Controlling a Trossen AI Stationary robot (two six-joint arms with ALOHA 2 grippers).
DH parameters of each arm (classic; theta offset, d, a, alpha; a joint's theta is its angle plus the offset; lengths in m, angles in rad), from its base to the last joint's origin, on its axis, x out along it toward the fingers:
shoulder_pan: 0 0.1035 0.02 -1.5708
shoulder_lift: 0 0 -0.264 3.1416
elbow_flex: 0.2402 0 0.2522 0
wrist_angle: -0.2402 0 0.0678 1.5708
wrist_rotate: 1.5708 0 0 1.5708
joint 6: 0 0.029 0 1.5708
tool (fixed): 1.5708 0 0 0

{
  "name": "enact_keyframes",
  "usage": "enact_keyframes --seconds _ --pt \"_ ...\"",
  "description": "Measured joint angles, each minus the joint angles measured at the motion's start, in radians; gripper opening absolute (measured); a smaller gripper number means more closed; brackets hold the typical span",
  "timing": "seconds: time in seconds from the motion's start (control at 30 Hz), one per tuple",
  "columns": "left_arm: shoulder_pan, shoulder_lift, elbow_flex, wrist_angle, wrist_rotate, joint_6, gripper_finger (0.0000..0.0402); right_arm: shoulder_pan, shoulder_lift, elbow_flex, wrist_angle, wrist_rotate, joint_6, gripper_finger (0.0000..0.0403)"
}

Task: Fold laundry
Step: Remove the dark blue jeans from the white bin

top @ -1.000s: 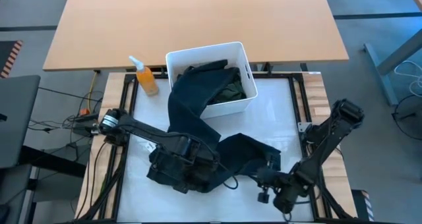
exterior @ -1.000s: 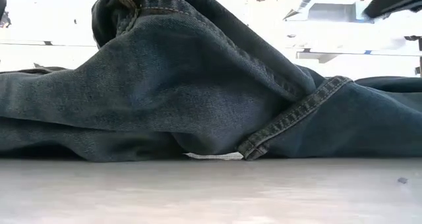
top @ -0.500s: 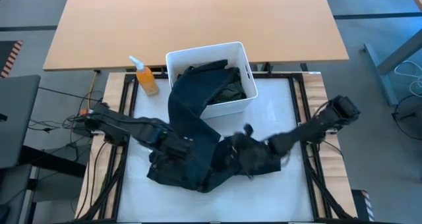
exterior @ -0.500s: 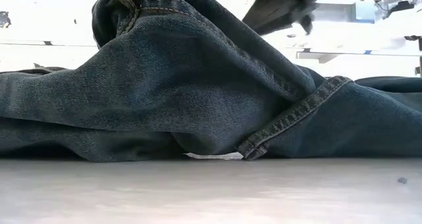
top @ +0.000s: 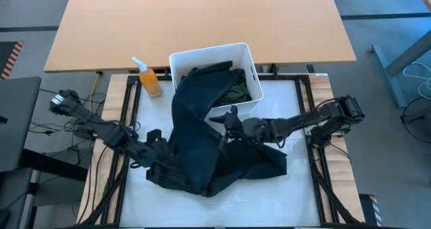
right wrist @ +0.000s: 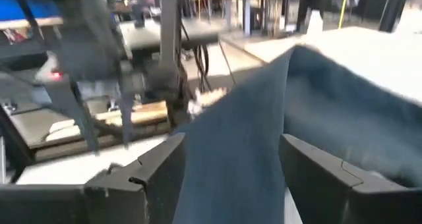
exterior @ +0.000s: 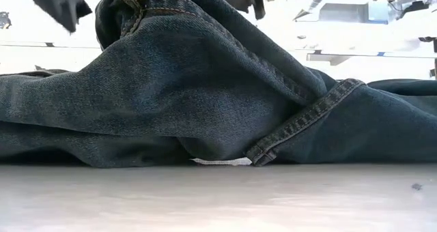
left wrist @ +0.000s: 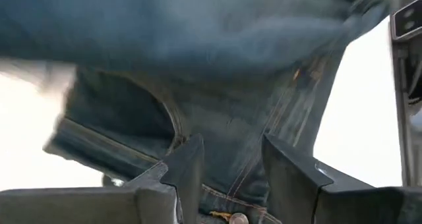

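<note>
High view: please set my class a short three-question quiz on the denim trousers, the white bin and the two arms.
1. True or false: the dark blue denim trousers lie wholly inside the white rectangular plastic bin.
2. What stands on the table beside the bin? A: an orange plastic spray bottle. B: a red mug. C: a green book.
3. Which arm's gripper is open over the trousers, just in front of the bin?

Key:
1. False; they hang over the bin's rim and spread across the table.
2. A.
3. The right gripper.
</note>
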Motion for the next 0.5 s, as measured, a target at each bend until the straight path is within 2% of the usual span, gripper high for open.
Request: enact_keyframes --seconds 0.2,0.37,0.5 --pt "-0.001 -0.066 -0.237 0.183 0.039 -0.104 0.0142 -0.107 0.068 0.14 -0.099 -0.11 -0.016 0.027" --pt "-0.014 -0.064 -0.314 0.235 0.063 -0.171 0.0141 -0.19 0.226 0.36 -0.279 -0.229 -0.023 0.027" --pt "-0.047 -0.065 -0.331 0.257 0.053 -0.193 0.0141 -0.218 0.338 0.54 -0.457 -0.254 -0.054 0.027"
